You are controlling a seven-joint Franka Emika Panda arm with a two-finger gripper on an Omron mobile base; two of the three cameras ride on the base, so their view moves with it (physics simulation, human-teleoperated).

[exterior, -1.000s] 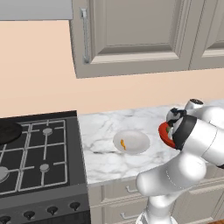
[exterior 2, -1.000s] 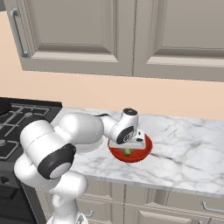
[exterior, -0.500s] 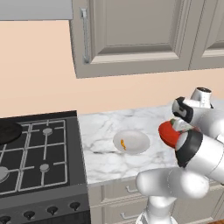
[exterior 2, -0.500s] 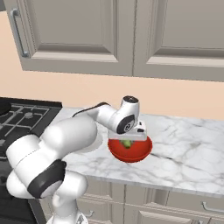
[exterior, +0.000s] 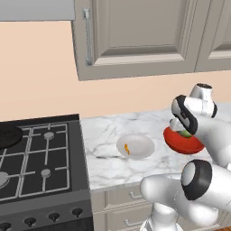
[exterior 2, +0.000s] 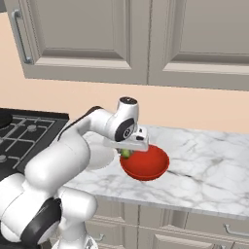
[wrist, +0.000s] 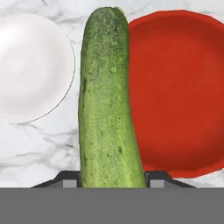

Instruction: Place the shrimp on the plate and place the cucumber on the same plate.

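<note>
My gripper (wrist: 113,181) is shut on the cucumber (wrist: 109,100), a dark green oblong that runs lengthwise out from between the fingers. In the base views the gripper (exterior: 181,130) hangs just above the left rim of a red bowl (exterior: 184,143), with a bit of the cucumber (exterior 2: 126,153) showing under the hand (exterior 2: 127,147). The plate (exterior: 143,145) lies on the marble counter to the left of the bowl. On its left half lies the small orange shrimp (exterior: 127,148). From the hand, the plate (wrist: 26,65) sits left of the cucumber and the red bowl (wrist: 179,96) right.
A black stove (exterior: 36,158) with a dark pan (exterior: 6,135) fills the counter's left end. Wall cabinets (exterior: 135,31) hang above. Bare marble (exterior 2: 209,155) stretches right of the red bowl. My own arm (exterior 2: 73,151) hides part of the plate (exterior 2: 99,158) in the right base view.
The hand has risen out of the red bowl with the cucumber in its grip and now hangs over the bowl's left rim. Plate and shrimp have not moved.
</note>
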